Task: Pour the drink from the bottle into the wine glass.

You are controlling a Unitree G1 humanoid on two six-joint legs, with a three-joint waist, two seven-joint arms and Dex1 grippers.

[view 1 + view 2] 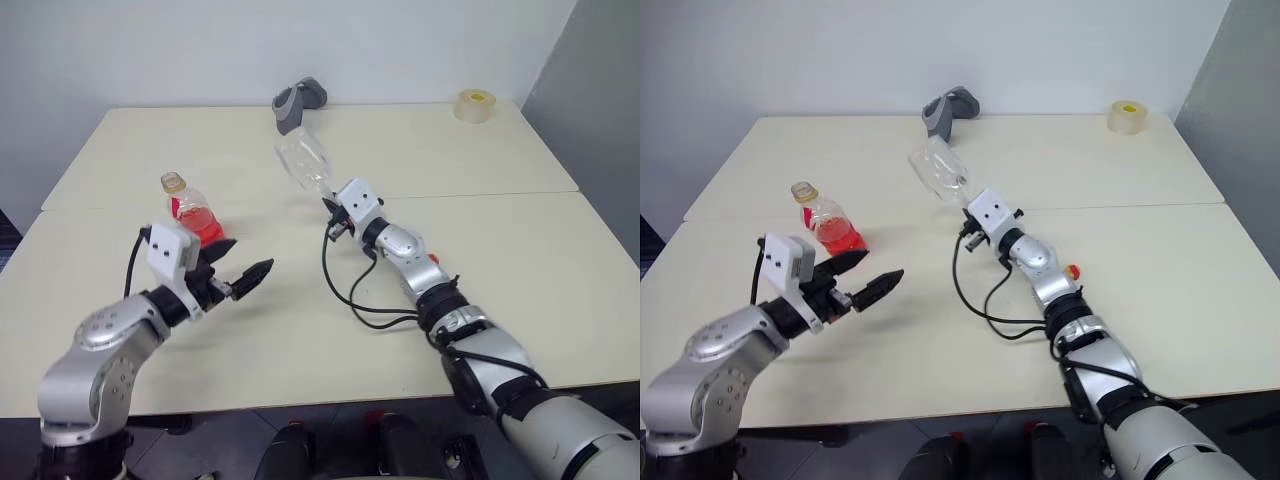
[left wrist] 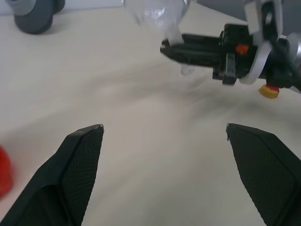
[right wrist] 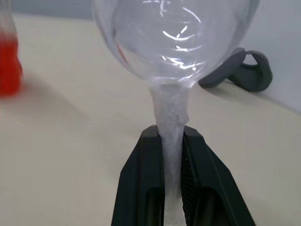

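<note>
- The bottle [image 1: 190,212] stands on the desk [image 1: 500,250], at its left.
- The left hand [image 1: 240,282] hovers just in front of it.
- The glass [image 1: 305,160], tilted, sits in the right hand [image 1: 335,212] mid-desk.
- A tape roll [image 1: 474,105] lies far right, at the back.

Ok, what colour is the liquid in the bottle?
Bright red-orange, translucent, filling the lower part of the bottle. It shows best in the right eye view.

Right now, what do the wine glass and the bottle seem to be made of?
The wine glass looks like clear, glossy glass or hard plastic: bright highlights on its bowl; which one is unclear. The bottle looks like thin clear plastic, with the red drink showing through its wall.
</note>
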